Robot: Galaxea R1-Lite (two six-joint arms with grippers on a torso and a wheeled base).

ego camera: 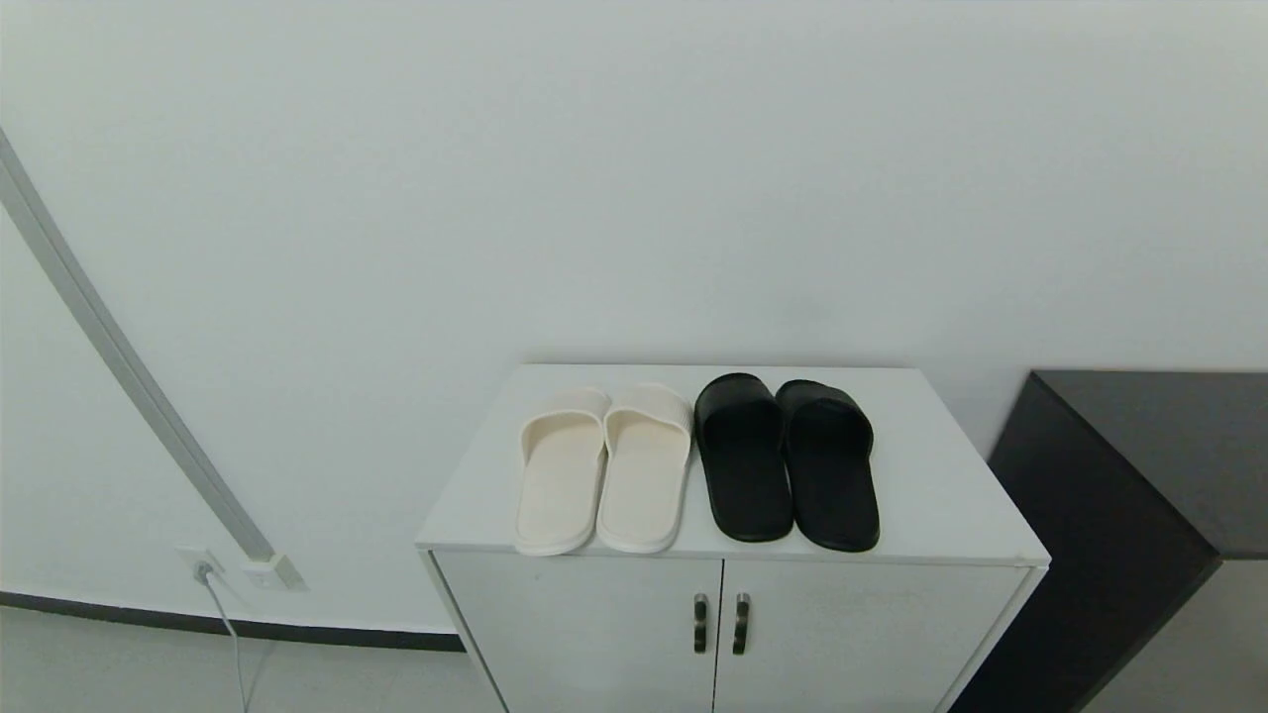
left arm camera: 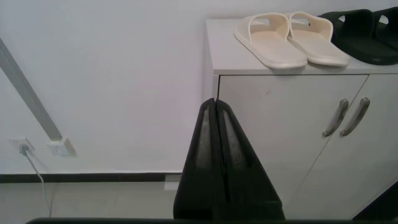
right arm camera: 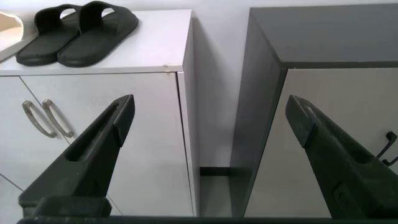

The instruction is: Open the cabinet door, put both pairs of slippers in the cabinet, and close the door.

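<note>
Two pairs of slippers lie side by side on top of the white cabinet (ego camera: 931, 475) in the head view, the white slippers (ego camera: 601, 467) on the robot's left touching the black slippers (ego camera: 788, 460) on its right, heels at the front edge. Both doors are shut, with the left door's handle (ego camera: 699, 622) and the right door's handle (ego camera: 740, 622) upright just beside each other at the middle seam. From the left wrist, the left gripper (left arm camera: 216, 155) has its fingers pressed together on nothing, well apart from the handles. From the right wrist, the right gripper (right arm camera: 210, 106) is spread wide and empty, facing the gap between the cabinet and a dark cabinet (right arm camera: 323, 37). Opening a door looks like the step in hand. The spread gripper seems the readier. It should centre on one handle only, slip a finger between the two bars, clamp fully, then pull along the hinge's arc, keeping below the slipper heels.
</note>
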